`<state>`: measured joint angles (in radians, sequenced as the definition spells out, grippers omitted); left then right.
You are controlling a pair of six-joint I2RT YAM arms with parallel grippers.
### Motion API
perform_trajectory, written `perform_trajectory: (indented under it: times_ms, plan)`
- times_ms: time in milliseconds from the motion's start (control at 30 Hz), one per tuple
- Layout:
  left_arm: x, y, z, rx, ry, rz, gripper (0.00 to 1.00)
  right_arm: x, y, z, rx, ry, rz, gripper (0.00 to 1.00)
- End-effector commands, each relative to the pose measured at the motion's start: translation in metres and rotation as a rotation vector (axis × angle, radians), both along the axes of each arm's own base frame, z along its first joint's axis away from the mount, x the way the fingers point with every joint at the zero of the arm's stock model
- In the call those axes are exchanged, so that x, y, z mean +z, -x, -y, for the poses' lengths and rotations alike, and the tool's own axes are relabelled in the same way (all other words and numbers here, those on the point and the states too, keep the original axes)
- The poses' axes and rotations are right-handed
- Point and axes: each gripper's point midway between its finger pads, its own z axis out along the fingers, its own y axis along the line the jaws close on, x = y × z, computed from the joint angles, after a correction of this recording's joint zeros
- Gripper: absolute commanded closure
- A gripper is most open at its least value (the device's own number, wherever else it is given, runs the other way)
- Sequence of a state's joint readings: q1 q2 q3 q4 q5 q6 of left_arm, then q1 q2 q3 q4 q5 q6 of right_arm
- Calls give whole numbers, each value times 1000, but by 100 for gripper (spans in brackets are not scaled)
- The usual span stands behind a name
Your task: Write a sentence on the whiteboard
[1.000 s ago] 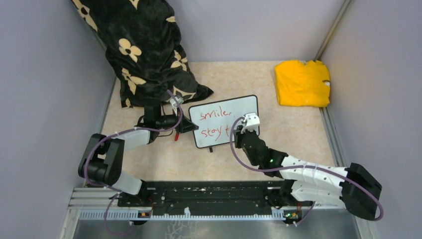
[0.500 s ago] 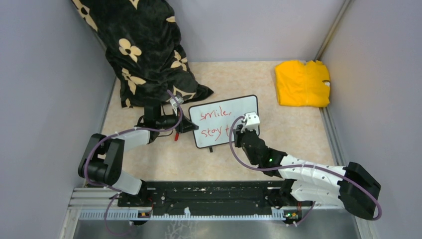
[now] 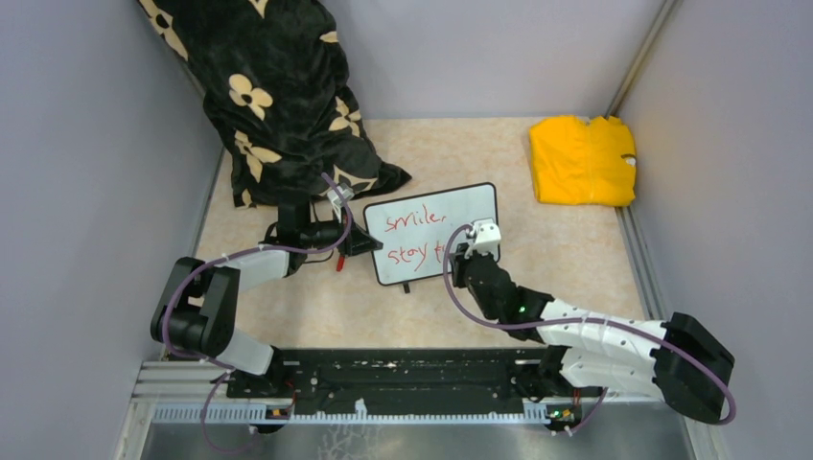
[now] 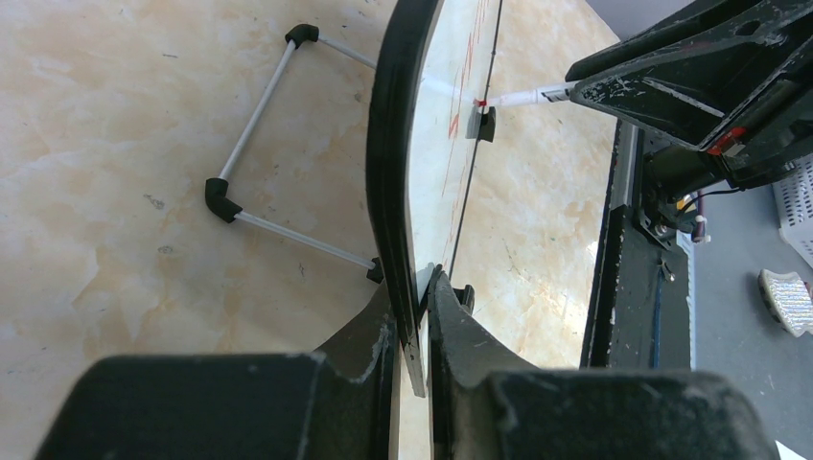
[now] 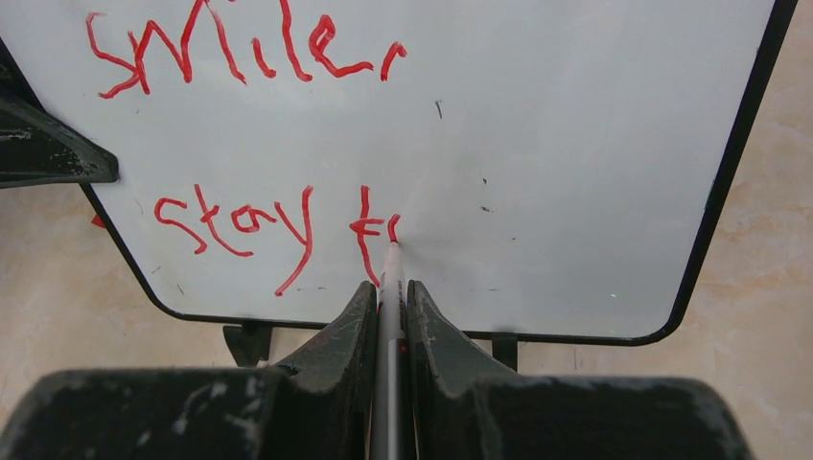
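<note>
Whiteboard [image 3: 460, 206] stands mid-table on small black feet, btwn the two arms. Glossy white face, thin black frame, rounded corners. Sentence [image 5: 244, 218] is thin red scrawl in 2 lines: "smile," on top, "stay" plus a partial letter below. Table [image 3: 537, 259] is beige w/ marbled pattern. L gripper [image 4: 412, 321]: jaws narrow, pinching board's left frame edge. R gripper [image 5: 390, 297]: jaws nearly closed on slim white marker [image 5: 390, 273], its red tip touching board at end of lower line. Crumpled yellow cloth [image 3: 580, 158] far right; black floral fabric [image 3: 278, 96] back left.
</note>
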<state>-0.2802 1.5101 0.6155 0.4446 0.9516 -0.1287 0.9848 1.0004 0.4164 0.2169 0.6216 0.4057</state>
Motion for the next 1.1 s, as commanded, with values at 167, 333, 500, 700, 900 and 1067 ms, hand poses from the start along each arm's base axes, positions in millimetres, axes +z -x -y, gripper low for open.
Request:
perform_trajectory:
  times_ms: [167,333,500,700,900,1067]
  plan:
    - [-47,-2,-10,63,-157,-28,100,18,0,3,-6,-63,23,100]
    - [-48,-2,-10,63,-157,-29,100,38,-3,6,-19,-89,64,100]
    - [-48,-2,-10,64,-158,-31,100,51,-9,9,-39,-93,93,100]
    - [-48,-2,-10,64,-157,-32,100,53,-15,11,-50,-93,99,100]
    - [-49,-2,-10,64,-158,-33,100,52,-18,8,-41,-101,98,100]
    - [-49,-2,-10,63,-157,-34,100,54,-17,4,-26,-117,103,100]
